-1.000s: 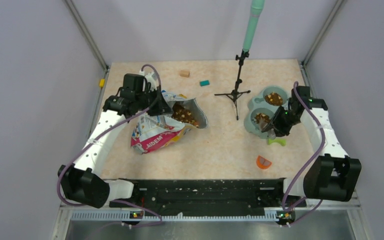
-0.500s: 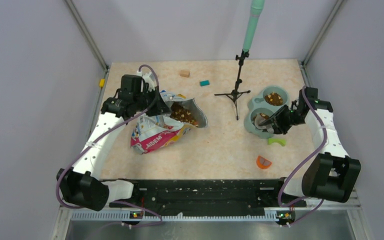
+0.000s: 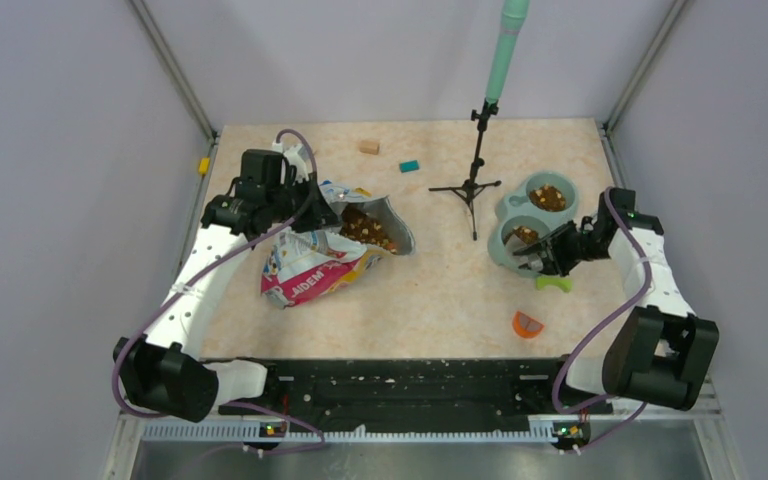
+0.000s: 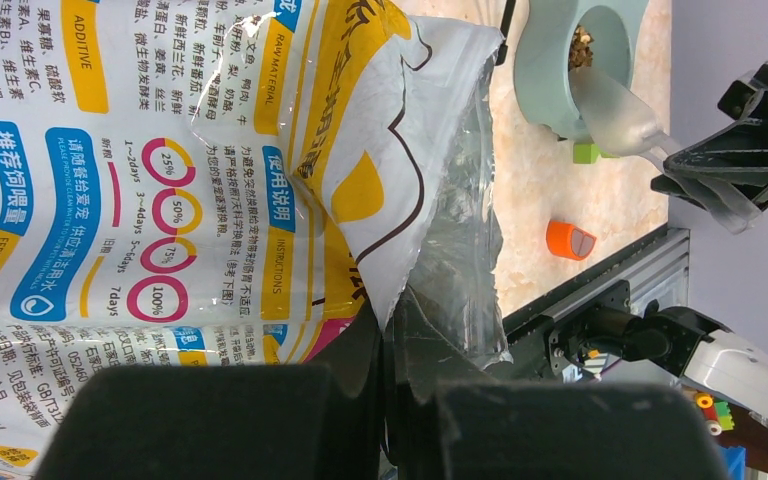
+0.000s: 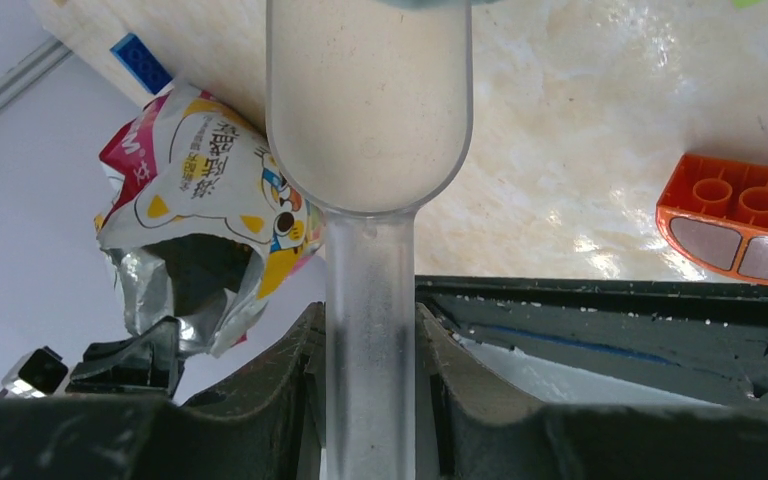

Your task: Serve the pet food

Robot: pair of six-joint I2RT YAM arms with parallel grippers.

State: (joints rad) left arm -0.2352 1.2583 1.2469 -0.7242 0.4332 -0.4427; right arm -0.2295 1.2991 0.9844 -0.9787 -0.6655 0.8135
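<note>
The pet food bag [image 3: 310, 268] lies open at the left, with brown kibble [image 3: 368, 228] in its mouth. My left gripper [image 3: 305, 215] is shut on the bag's top edge; in the left wrist view the jaws [image 4: 392, 330] pinch the clear film of the bag [image 4: 260, 150]. A teal double bowl [image 3: 508, 208] holds kibble in both cups [image 3: 548, 197]. My right gripper [image 3: 563, 248] is shut on the handle of a clear scoop [image 5: 368, 100], whose bowl looks empty and lies at the near cup's edge [image 4: 620, 110].
A black tripod stand [image 3: 475, 185] with a green pole stands left of the bowl. A green piece [image 3: 553, 283] and an orange brick [image 3: 527, 325] lie near the right arm. A tan block [image 3: 368, 147] and a teal block [image 3: 409, 166] lie at the back.
My right wrist has turned, with the scoop still at the near cup. The left gripper and the bag have stayed put.
</note>
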